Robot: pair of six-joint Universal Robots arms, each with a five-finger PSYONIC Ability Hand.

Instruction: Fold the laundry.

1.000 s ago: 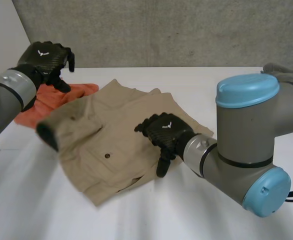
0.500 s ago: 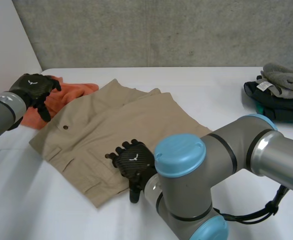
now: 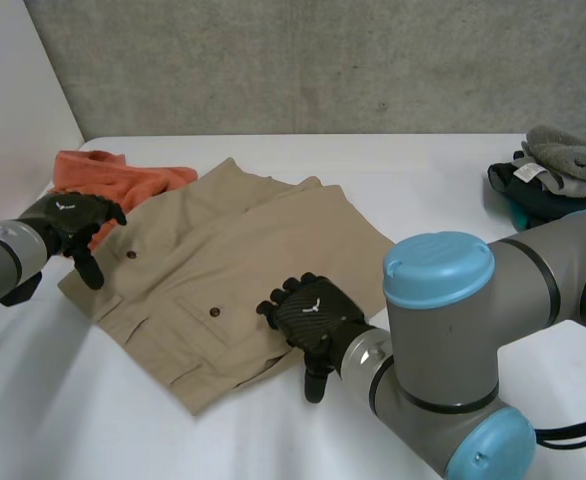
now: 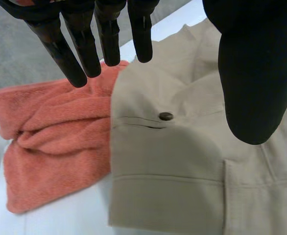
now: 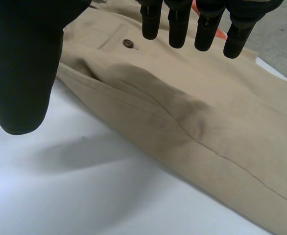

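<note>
head view: tan shorts point(image 3: 243, 250) on table point(image 3: 443, 180)

Lab: bare concrete wall point(image 3: 323, 70), white table point(image 3: 443, 175)

The shorts point(image 3: 243, 250) are plain beige with dark buttons point(image 3: 213, 313), the towel point(image 3: 123, 172) orange, the table point(image 3: 443, 170) white.

Right hand point(image 5: 21, 63) over tan garment point(image 5: 207, 132)
Fingers point(image 5: 179, 24) straight, thumb apart, nothing held; button point(image 5: 129, 43) at fingertips, garment's ten o'clock; white table point(image 5: 84, 196) at garment's seven o'clock.
</note>
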